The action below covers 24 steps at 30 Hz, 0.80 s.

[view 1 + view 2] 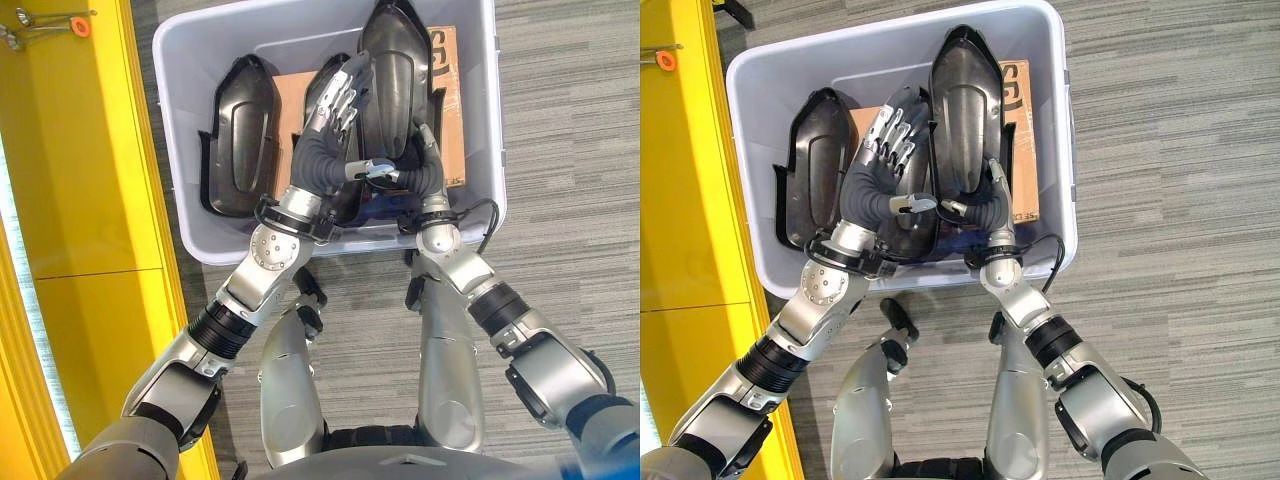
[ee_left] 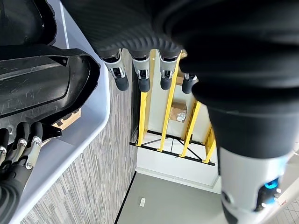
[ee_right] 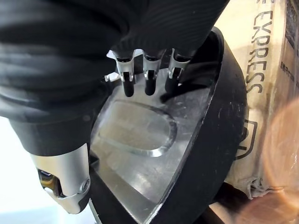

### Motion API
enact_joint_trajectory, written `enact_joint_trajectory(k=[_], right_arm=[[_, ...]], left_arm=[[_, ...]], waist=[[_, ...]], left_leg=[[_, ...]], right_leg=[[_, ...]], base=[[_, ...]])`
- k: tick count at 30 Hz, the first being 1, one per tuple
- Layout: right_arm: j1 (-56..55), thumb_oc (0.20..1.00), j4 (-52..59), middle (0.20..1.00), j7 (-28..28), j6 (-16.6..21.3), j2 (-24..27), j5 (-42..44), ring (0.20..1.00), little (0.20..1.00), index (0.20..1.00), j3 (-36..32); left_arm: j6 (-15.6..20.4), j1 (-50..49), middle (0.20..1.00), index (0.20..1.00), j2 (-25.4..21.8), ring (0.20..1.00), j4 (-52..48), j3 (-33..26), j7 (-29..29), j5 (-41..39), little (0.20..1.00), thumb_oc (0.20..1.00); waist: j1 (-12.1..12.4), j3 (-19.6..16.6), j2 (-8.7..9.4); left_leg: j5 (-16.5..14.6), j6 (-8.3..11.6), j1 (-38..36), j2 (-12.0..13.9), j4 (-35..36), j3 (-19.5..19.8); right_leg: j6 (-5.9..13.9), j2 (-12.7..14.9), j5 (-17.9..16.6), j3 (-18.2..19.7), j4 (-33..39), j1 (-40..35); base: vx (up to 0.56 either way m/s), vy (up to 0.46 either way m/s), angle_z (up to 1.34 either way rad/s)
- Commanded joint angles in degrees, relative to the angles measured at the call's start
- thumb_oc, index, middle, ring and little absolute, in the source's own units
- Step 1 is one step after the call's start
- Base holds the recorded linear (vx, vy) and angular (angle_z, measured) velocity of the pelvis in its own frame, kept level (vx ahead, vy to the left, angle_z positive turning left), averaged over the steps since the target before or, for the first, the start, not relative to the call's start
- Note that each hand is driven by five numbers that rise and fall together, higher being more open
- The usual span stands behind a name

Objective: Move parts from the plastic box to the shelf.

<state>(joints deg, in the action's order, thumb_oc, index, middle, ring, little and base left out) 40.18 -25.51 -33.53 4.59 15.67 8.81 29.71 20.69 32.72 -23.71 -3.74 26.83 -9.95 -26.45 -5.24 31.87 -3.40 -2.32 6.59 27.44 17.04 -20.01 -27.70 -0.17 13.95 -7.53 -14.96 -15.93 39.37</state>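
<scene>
Both my hands are over the plastic box (image 1: 190,240), centre-top of frame. R hand (image 1: 975,212) is at the near end of the tall black part (image 1: 965,105) that leans up in the box's right half; fingers (image 3: 148,80) reach over its glossy inner face w/ thumb under the edge, but I haven't got hold. L hand (image 1: 338,100) is w/ fingers straight and spread, in the air above the middle black part (image 1: 912,180), not gripping. L thumb sticks out toward the R hand, just beside it.

Third black part (image 1: 240,135) lies flat in the box's left half, untouched, apart from both hands. Brown cardboard carton (image 1: 447,100) sits under/behind the parts along the right wall.

Yellow shelf (image 1: 80,200) runs down the left edge of frame, just beside the box. Grey striped carpet (image 1: 570,150) fills the right side.
</scene>
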Motion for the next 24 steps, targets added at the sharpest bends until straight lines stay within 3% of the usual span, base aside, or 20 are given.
enact_joint_trajectory(k=[1, 5, 12, 14, 19, 24], right_arm=[[-1.2, 1.000, 27.5, 1.000, -7.9, 18.5, -2.2, -23.0, 1.000, 1.000, 1.000, -8.4], [-2.1, 1.000, 34.2, 1.000, -5.3, 22.2, -1.5, -18.9, 1.000, 1.000, 1.000, -10.4], [-2.4, 1.000, 40.9, 1.000, -0.1, 21.9, -1.6, -15.1, 1.000, 1.000, 1.000, -11.5], [-1.4, 1.000, 43.9, 1.000, 4.4, 19.3, -1.4, -10.2, 1.000, 1.000, 1.000, -11.2], [-0.7, 1.000, 45.8, 1.000, 4.0, 17.3, -1.3, -9.7, 1.000, 1.000, 1.000, -10.4], [-0.7, 1.000, 45.2, 1.000, 1.0, 12.8, -1.0, -10.9, 1.000, 1.000, 1.000, -9.8]], left_arm=[[4.3, -2.7, 1.000, 1.000, 2.1, 1.000, -12.5, 0.3, -2.3, 1.4, 1.000, 1.000], [5.1, -3.8, 1.000, 1.000, 2.0, 1.000, -15.4, -0.2, -2.1, 1.3, 1.000, 1.000], [3.2, -4.7, 1.000, 1.000, 1.6, 1.000, -17.9, -1.0, -2.0, 1.1, 1.000, 1.000], [2.7, -5.4, 1.000, 1.000, 1.1, 1.000, -18.8, -1.6, -1.7, 0.8, 1.000, 1.000], [2.8, -5.8, 1.000, 1.000, 0.7, 1.000, -19.1, -2.0, -1.7, 0.9, 1.000, 1.000], [2.8, -6.0, 1.000, 1.000, 0.4, 1.000, -18.8, -2.3, -2.3, 1.9, 1.000, 1.000]], waist=[[-1.1, -2.1, -1.29], [-1.5, -2.1, -1.27], [-1.4, -2.1, -1.24], [-0.9, -2.1, -1.11], [-0.4, -2.1, -1.02], [-0.1, -2.1, -0.81]], left_leg=[[-3.3, 0.93, 2.9, -1.0, -2.4, -1.1], [-3.4, 1.04, 2.8, -0.8, -2.6, -2.0], [-3.7, 0.85, 2.8, -0.7, -2.7, -2.5], [-3.9, 0.74, 3.0, -0.6, -3.3, -2.4], [-3.9, 0.82, 3.3, -0.3, -3.8, -2.3], [-3.8, 0.76, 3.3, -0.3, -3.8, -2.3]], right_leg=[[5.47, -2.0, 10.0, 0.9, -3.1, -0.8], [5.58, -1.9, 10.2, 1.0, -3.6, -0.6], [5.62, -1.7, 10.6, 0.8, -4.4, -0.4], [5.60, -1.6, 10.8, 0.7, -4.7, -0.3], [5.60, -1.5, 11.0, 0.4, -5.2, -0.2], [5.67, -1.5, 11.0, 0.2, -5.3, -0.2]], base=[[0.12, 0.342, -0.01], [0.02, 0.098, -0.19], [0.00, 0.014, 0.00], [0.00, -0.011, -0.02], [0.00, -0.003, -0.01], [0.00, -0.009, 0.01]])
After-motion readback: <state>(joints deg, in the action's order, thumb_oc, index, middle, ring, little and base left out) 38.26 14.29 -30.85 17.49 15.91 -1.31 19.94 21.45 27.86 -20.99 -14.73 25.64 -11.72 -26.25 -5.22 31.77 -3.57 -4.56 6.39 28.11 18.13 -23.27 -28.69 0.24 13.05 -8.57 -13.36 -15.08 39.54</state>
